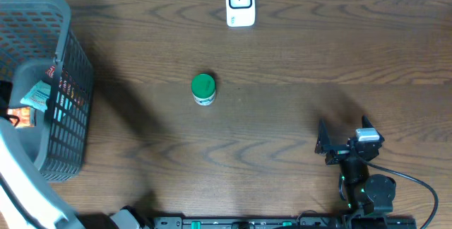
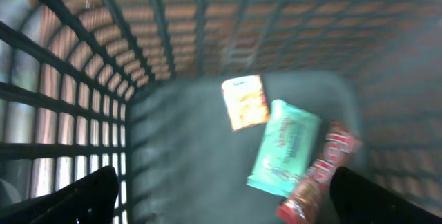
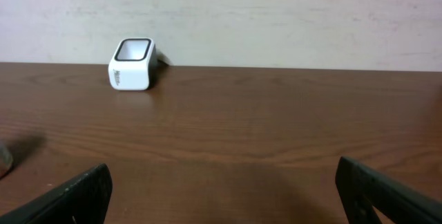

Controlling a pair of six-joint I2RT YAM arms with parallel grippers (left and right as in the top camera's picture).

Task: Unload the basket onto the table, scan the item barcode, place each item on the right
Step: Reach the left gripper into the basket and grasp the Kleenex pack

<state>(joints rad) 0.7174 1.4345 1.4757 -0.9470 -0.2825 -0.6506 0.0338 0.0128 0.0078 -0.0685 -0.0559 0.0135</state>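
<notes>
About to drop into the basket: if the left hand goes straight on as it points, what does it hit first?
Probably the teal packet, or bare basket floor just beside it; the blurred view leaves depth unclear.

Three packets [image 2: 283, 148] lie on the basket [image 2: 179, 165] floor.

One wooden table [image 1: 282, 116], one grey mesh basket [image 1: 70, 66], one green-lidded jar [image 1: 203, 89], one white barcode scanner [image 1: 240, 3], and three snack packets in the basket: one orange packet [image 2: 245, 101], one teal packet [image 2: 283, 148] and one red packet [image 2: 321, 175].
</notes>
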